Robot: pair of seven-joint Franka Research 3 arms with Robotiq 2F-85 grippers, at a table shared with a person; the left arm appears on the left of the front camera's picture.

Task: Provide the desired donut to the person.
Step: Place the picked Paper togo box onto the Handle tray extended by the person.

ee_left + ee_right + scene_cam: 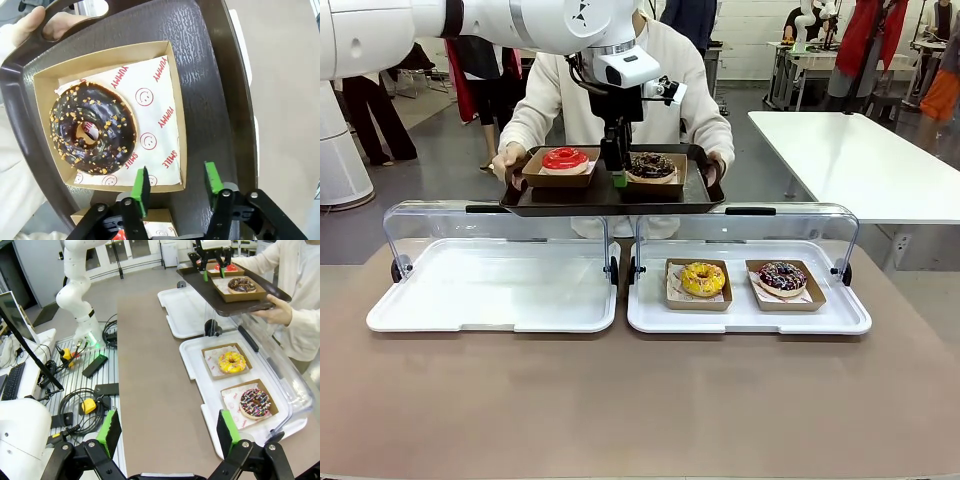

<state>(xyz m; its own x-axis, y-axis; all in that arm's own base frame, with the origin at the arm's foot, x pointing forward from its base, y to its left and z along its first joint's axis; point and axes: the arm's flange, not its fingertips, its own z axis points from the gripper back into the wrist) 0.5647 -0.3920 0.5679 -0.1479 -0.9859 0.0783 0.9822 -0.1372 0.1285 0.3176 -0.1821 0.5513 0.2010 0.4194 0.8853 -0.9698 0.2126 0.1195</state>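
The chocolate donut (92, 129), soft with fragile glaze, sits in its light card box (176, 90) on the person's tray (610, 196); left gripper (176, 186) released, right gripper (167, 432) open, so grip the box rim

Tray (200, 45) – dark textured plastic; donut (92, 129) glaze glossy.

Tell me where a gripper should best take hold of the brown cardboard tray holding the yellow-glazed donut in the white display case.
Probably the brown cardboard tray by one upright side wall, coming from straight above. The yellow-glazed donut fills the middle, so one finger inside the wall and one outside avoids the glaze. The wall facing away from the neighbouring sprinkled chocolate donut has bare white display case floor beside it.
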